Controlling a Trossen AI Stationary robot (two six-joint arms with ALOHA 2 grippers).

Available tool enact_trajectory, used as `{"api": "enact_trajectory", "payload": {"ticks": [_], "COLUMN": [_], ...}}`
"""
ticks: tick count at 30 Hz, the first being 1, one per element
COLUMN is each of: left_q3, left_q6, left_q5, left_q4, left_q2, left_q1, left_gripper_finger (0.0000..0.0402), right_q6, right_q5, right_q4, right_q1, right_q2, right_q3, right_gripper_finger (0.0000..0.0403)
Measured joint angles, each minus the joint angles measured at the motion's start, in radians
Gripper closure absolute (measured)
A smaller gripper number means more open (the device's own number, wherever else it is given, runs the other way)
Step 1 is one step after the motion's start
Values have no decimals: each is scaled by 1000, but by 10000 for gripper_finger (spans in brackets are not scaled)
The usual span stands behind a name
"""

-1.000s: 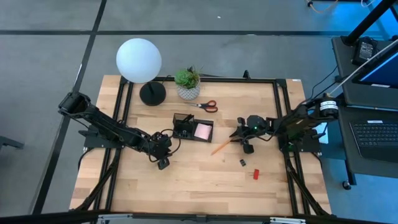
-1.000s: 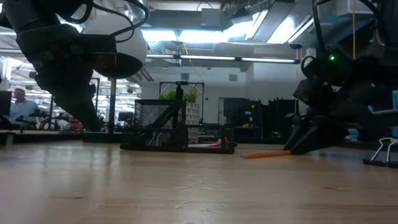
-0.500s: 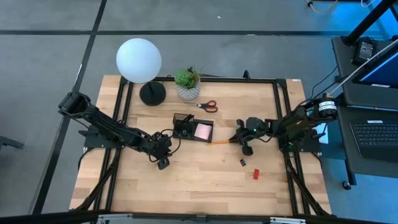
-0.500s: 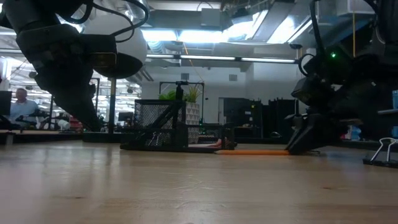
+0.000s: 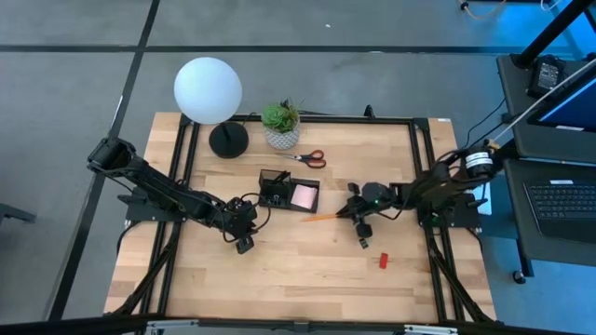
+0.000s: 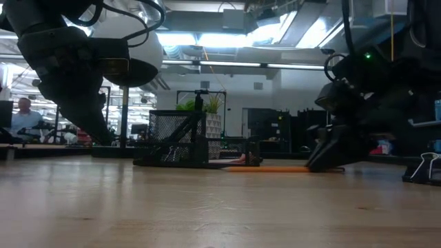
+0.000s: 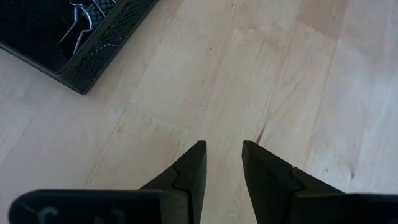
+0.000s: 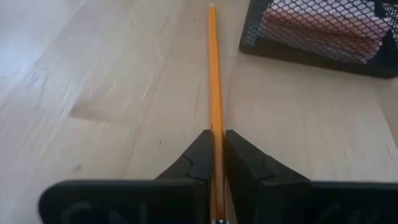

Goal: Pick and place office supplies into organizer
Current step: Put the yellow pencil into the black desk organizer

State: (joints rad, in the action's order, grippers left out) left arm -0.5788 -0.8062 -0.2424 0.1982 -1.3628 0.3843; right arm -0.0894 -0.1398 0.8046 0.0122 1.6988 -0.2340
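Note:
The orange pencil [image 5: 321, 217] lies low over the table, pointing left toward the black mesh organizer [image 5: 289, 194]. A pink sticky-note pad [image 5: 304, 196] sits in the organizer. My right gripper [image 5: 347, 213] is shut on the pencil's right end. My left gripper [image 5: 244, 244] is open over bare wood, just off the organizer's near left corner [image 7: 93, 56]. The red-handled scissors [image 5: 311, 157] lie flat beyond the organizer. A small black clip [image 5: 363, 244] and a red block [image 5: 383, 261] lie nearer than my right gripper. My right gripper pinches the orange pencil between its two fingers [image 8: 199, 155], near the pencil's right end [image 8: 216, 121]. The fingers slant down from the table's right and lie along the pencil. The pencil runs level at table height [image 6: 269, 168], tip [image 8: 211, 6] beside the organizer.
A potted plant [image 5: 280, 124] and a lamp with a white globe [image 5: 209, 90] and round black base [image 5: 228, 140] stand at the far edge. A binder clip [image 6: 424, 169] shows low on the right. Bare wood [image 5: 298, 270] spreads along the near side.
My right gripper has moved toward the table's left and slightly nearer, closing on the pencil. The pencil has swung from slanting to nearly level across the table, and its free tip has slid left, closer to the organizer. My left arm has kept still.

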Motion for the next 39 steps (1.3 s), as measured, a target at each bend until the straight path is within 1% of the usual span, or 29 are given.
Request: {"api": "enact_trajectory", "payload": {"ticks": [4, 8, 12, 20, 23, 28, 30, 39], "left_q3": [0, 0, 0, 0, 0, 0, 0, 0], "left_q6": [0, 0, 0, 0, 0, 3, 16, 19], "left_q5": [1, 1, 1, 0, 0, 0, 0, 0], "left_q4": [0, 0, 0, 0, 0, 0, 0, 0], "left_q2": [0, 0, 0, 0, 0, 0, 0, 0], "left_q1": [0, 0, 0, 0, 0, 0, 0, 0], "left_gripper_finger": [304, 304, 304, 304, 304, 304, 304, 304], "right_q6": [34, 37, 71, 81, 63, 59, 56, 84], "right_q5": [8, 13, 52, 59, 60, 64, 54, 42], "right_q4": [51, 52, 50, 50, 50, 56, 72, 105], "right_q1": [7, 7, 8, 8, 8, 7, 6, 6], "right_q2": [21, 22, 21, 21, 21, 22, 22, 22], "right_q3": [1, 1, 1, 1, 1, 2, 3, 25], "right_gripper_finger": [364, 364, 363, 361, 346, 304, 293, 286]}}
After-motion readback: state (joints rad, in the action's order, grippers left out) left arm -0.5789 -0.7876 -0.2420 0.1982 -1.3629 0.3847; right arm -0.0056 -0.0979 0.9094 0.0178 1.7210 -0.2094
